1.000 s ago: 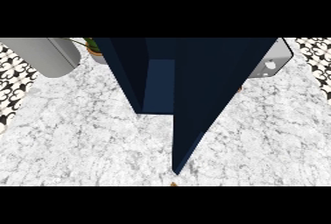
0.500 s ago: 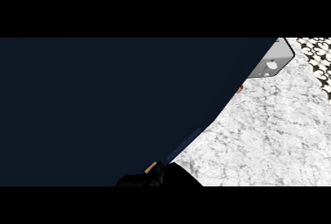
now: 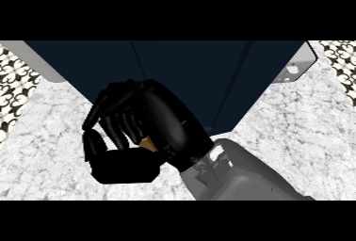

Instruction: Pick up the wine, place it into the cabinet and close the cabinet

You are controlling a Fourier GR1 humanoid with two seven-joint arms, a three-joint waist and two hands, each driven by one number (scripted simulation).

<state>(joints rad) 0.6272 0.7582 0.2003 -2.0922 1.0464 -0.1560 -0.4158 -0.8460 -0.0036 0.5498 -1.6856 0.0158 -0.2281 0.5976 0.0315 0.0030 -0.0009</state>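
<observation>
Right hand (image 3: 149,129) fingers curled together near thumb, hiding part of dark blue cabinet (image 3: 195,70), grasp unclear

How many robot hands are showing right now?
1. A black robot hand sits at lower centre in front of the dark blue cabinet, its fingers curled over something small and tan. The other hand is out of view.
</observation>
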